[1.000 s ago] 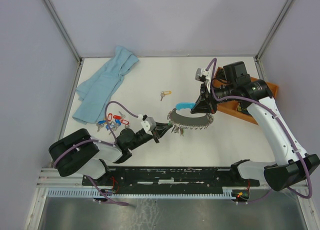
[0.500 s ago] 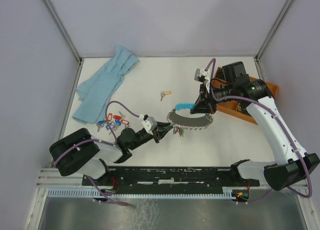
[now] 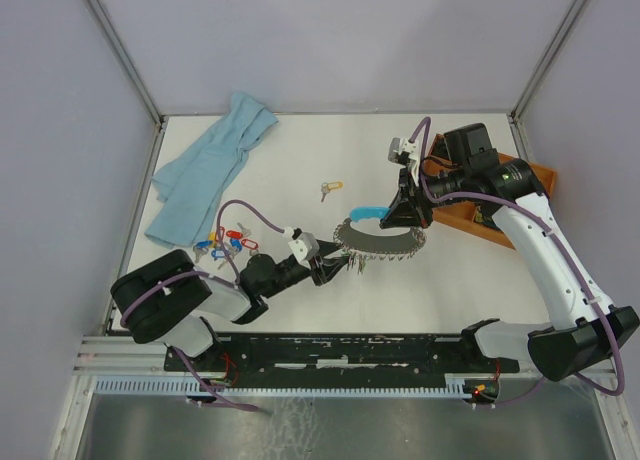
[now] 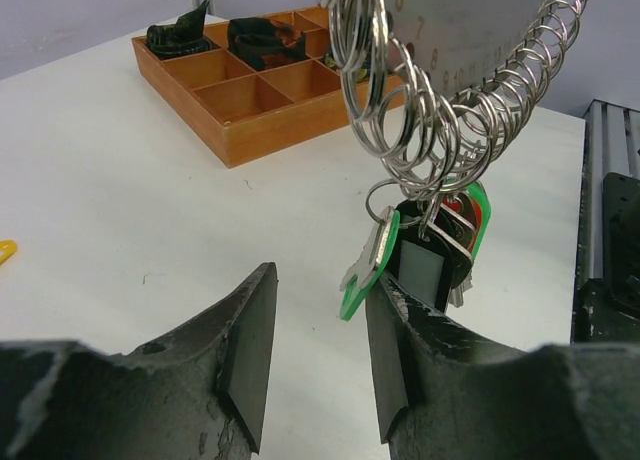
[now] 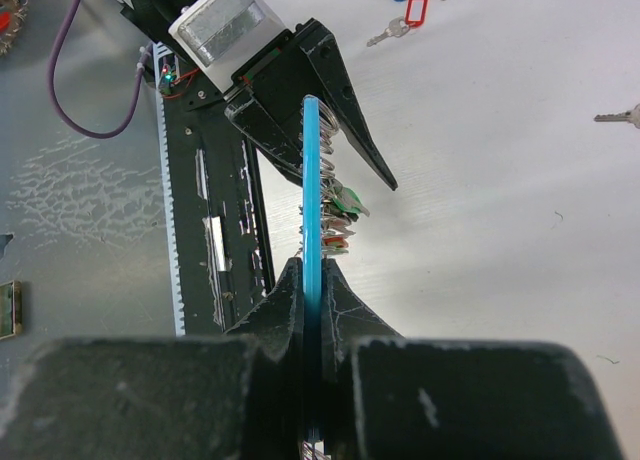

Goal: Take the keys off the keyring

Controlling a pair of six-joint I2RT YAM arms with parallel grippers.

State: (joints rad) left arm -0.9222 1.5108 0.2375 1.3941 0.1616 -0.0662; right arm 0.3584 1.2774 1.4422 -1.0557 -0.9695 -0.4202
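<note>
Top external view, biggest first: white tabletop (image 3: 450, 290); blue cloth (image 3: 205, 175) toward the far-left corner; wooden tray (image 3: 468, 218) at the right edge. Around mid-table, hanging clear of the surface: keyring (image 3: 380, 242), pinched by its blue sheath (image 3: 366, 213) in the right gripper (image 3: 405, 216), clamped tight on it. Just a few keys (image 3: 372, 252) in one bunch along the lower arc. Left gripper (image 3: 338, 267) just under that arc, jaws half apart, gripping nothing. In the left wrist view, green-tagged key (image 4: 425, 255) dangling just beside one finger (image 4: 395, 345), touching or nearly so. Done so far, at a guess: a small cluster of red- and blue-tagged keys (image 3: 225, 245) near the left edge and one yellow-tagged key (image 3: 330, 189) farther back, all loose. Left to do: a few keys, judging by the mostly empty ring.
</note>
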